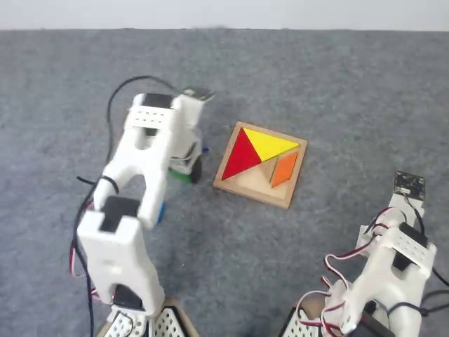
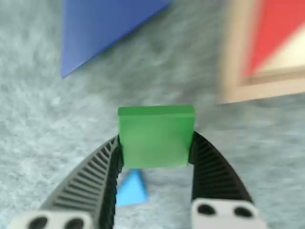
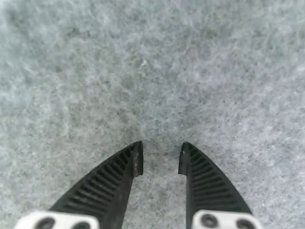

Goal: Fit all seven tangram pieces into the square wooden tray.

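My left gripper (image 2: 156, 145) is shut on a green square piece (image 2: 156, 137), held between both fingers over the grey carpet. A small light-blue triangle (image 2: 131, 189) lies just under it, and a large dark-blue triangle (image 2: 100, 26) lies farther off. The square wooden tray (image 1: 254, 191) sits right of the left arm (image 1: 151, 151) and holds a red triangle (image 1: 240, 156), a yellow triangle (image 1: 270, 144) and an orange piece (image 1: 284, 169). Its corner (image 2: 238, 93) is near the green square (image 1: 181, 176). My right gripper (image 3: 160, 160) is open over bare carpet.
The right arm (image 1: 393, 260) stands at the front right, well away from the tray. Grey carpet covers the whole table, with open room behind and to the right of the tray. Cables hang by both arm bases.
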